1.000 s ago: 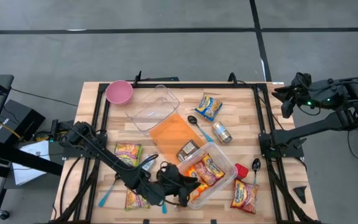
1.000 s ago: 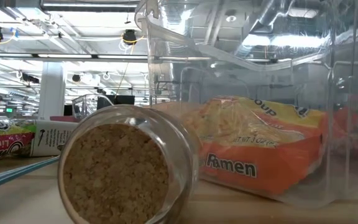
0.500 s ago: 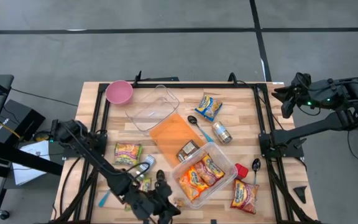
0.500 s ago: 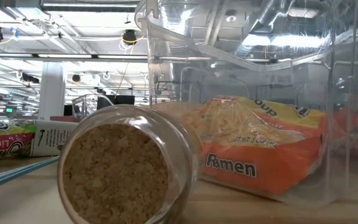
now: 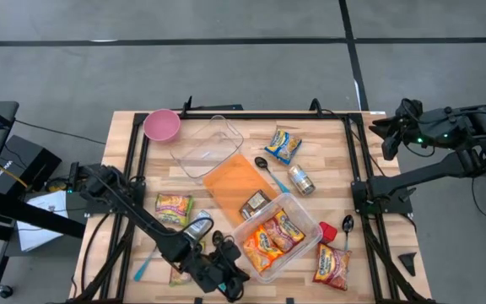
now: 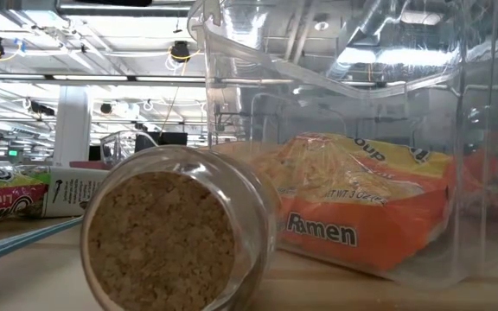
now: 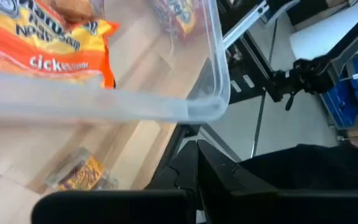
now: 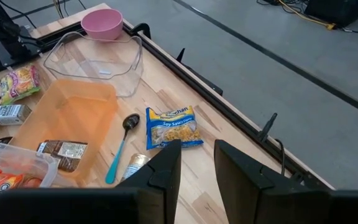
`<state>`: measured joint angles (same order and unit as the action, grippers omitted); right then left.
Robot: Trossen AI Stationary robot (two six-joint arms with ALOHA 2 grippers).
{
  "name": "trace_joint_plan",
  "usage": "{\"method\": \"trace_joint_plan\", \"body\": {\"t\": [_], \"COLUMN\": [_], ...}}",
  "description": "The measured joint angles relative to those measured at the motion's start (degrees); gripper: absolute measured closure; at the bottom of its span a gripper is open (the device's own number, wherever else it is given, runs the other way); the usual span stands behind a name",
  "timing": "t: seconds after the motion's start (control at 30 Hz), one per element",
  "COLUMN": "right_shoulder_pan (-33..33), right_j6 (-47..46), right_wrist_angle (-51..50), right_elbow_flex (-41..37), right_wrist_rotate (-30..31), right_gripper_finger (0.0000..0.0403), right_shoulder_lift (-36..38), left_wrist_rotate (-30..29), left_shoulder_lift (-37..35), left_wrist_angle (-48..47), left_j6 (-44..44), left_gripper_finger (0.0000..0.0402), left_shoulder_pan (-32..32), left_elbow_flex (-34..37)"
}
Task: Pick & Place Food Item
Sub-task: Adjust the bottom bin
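A clear tub (image 5: 278, 236) near the table's front holds ramen packets (image 5: 264, 245); it also shows in the left wrist view (image 7: 166, 109) and the low view (image 6: 361, 130). My left gripper (image 5: 236, 280) hovers just left of the tub's near corner, at the table's front edge, with its fingers (image 7: 197, 149) shut and empty. A small glass jar (image 6: 171, 238) lies on its side on the table in front of the tub (image 7: 82, 175). My right gripper (image 8: 197, 158) is open and empty, parked off the table's far right (image 5: 399, 135).
An orange open container, a second clear tub (image 5: 207, 145), a pink bowl (image 5: 162, 125), a soy ramen packet (image 5: 283, 144), a can (image 5: 300, 179), spoons (image 5: 270, 171), a lime packet (image 5: 173, 208) and another packet (image 5: 333, 263) lie around.
My left gripper has drawn back from over the tub's near left corner toward the table's near edge and left, uncovering a ramen packet in the tub. It then edged slightly back toward the tub.
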<state>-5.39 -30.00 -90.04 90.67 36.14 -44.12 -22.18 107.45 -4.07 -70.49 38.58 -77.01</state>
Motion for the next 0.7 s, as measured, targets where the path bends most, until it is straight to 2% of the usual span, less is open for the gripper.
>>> {"method": "trace_joint_plan", "body": {"t": [0.43, 0.7], "right_shoulder_pan": [0.00, -0.01], "right_j6": [0.19, 0.42], "right_wrist_angle": [0.02, 0.02], "right_elbow_flex": [0.00, 0.00], "right_wrist_rotate": [0.32, 0.33], "right_gripper_finger": [0.0310, 0.0310], "right_shoulder_lift": [0.00, 0.00], "left_wrist_rotate": [-1.50, -1.27], "left_shoulder_lift": [-0.01, -0.01], "left_wrist_angle": [0.43, 3.05], "left_j6": [1.65, 0.86], "left_gripper_finger": [0.0401, 0.0401], "left_shoulder_pan": [-2.29, 0.37], "left_elbow_flex": [0.00, 0.00]}}
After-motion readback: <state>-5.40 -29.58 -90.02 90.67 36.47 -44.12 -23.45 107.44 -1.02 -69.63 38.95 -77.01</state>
